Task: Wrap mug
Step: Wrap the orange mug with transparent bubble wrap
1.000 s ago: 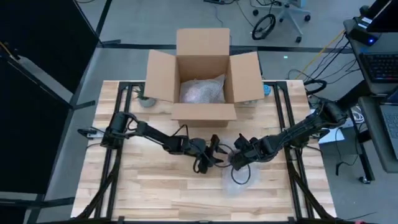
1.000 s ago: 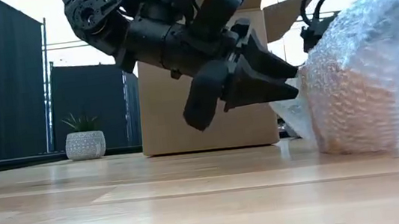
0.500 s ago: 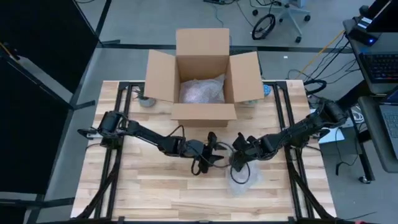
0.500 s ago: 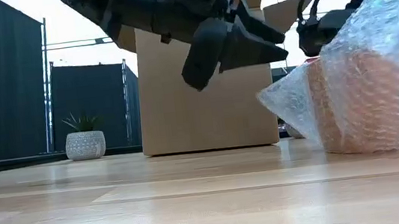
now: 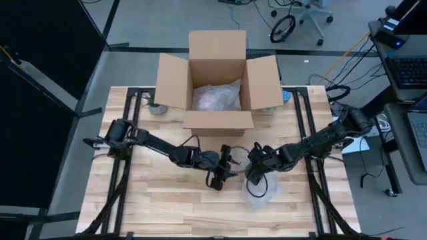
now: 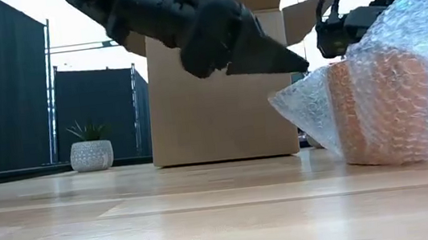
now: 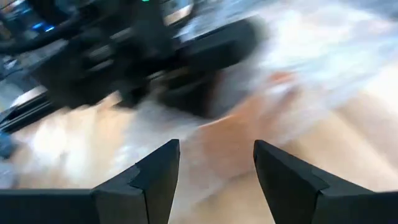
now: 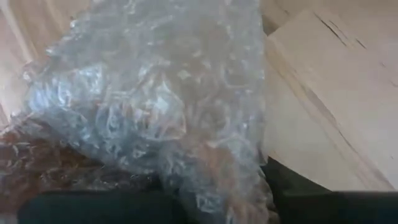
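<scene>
Layout, seen from above: the box (image 5: pixel 218 81) is sitting at the table's (image 5: pixel 167 200) rear centre; the wrapped mug (image 5: pixel 261 189) is lying in front of it, right of centre, with the left gripper (image 5: pixel 227 170) just beside it and the right gripper (image 5: pixel 254 175) against its wrap.

Left end effector (image 7: pixel 214 171) open, raised; right end effector (image 5: pixel 252 175) seemingly clamped.

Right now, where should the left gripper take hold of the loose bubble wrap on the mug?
Probably the loose flap of the bubble wrap jutting off the mug toward the left gripper. Approach from that side, fingers open: it is a free edge.
</scene>
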`<state>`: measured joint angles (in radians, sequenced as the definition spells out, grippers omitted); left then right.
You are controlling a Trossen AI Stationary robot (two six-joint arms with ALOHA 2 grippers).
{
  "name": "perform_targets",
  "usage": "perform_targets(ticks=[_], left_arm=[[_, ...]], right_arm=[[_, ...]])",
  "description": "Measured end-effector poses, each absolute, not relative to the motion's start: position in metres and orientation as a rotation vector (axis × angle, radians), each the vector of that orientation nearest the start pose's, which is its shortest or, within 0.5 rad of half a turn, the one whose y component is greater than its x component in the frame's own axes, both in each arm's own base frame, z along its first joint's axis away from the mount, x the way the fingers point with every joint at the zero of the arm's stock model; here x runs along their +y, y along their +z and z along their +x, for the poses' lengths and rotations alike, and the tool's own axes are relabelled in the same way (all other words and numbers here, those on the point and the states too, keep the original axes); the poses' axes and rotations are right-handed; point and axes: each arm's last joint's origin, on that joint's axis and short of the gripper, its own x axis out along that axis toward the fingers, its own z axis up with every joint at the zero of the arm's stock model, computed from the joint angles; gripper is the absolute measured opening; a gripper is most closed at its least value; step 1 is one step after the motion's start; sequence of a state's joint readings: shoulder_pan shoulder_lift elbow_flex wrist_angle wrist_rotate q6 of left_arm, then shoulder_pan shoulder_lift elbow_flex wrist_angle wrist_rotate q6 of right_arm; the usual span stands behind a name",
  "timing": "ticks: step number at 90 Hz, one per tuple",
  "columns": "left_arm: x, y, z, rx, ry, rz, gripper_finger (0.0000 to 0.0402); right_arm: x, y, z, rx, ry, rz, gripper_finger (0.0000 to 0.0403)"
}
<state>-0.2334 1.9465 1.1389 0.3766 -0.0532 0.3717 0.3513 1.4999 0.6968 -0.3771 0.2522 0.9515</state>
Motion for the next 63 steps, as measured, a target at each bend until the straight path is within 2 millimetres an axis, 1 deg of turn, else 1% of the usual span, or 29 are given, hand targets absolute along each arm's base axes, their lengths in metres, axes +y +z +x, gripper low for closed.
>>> perform_targets(ticks=[13, 21, 26, 31, 38, 51, 63], left_arm=[[-0.114, 0.174, 0.402, 0.360, -0.360, 0.418, 0.0187], [-0.118, 0.177, 0.402, 0.357, -0.376, 0.419, 0.0171], [-0.117, 0.180, 0.405, 0.342, -0.374, 0.440, 0.0157], [-0.114, 0.184, 0.408, 0.318, -0.373, 0.502, 0.0143], [-0.113, 0.184, 0.417, 0.294, -0.361, 0.622, 0.0123], [-0.115, 0.168, 0.430, 0.365, -0.374, 0.848, 0.0094], [-0.111, 0.160, 0.435, 0.379, -0.385, 0.972, 0.0080]], right_arm=[[0.079, 0.144, 0.238, 1.048, -0.444, 0.500, 0.0062], [0.079, 0.144, 0.239, 1.047, -0.443, 0.498, 0.0062], [0.079, 0.144, 0.239, 1.045, -0.443, 0.496, 0.0062], [0.079, 0.144, 0.239, 1.044, -0.442, 0.495, 0.0062], [0.079, 0.144, 0.239, 1.041, -0.444, 0.495, 0.0062], [0.079, 0.144, 0.239, 1.036, -0.447, 0.502, 0.0062], [0.079, 0.144, 0.240, 1.031, -0.448, 0.507, 0.0062]])
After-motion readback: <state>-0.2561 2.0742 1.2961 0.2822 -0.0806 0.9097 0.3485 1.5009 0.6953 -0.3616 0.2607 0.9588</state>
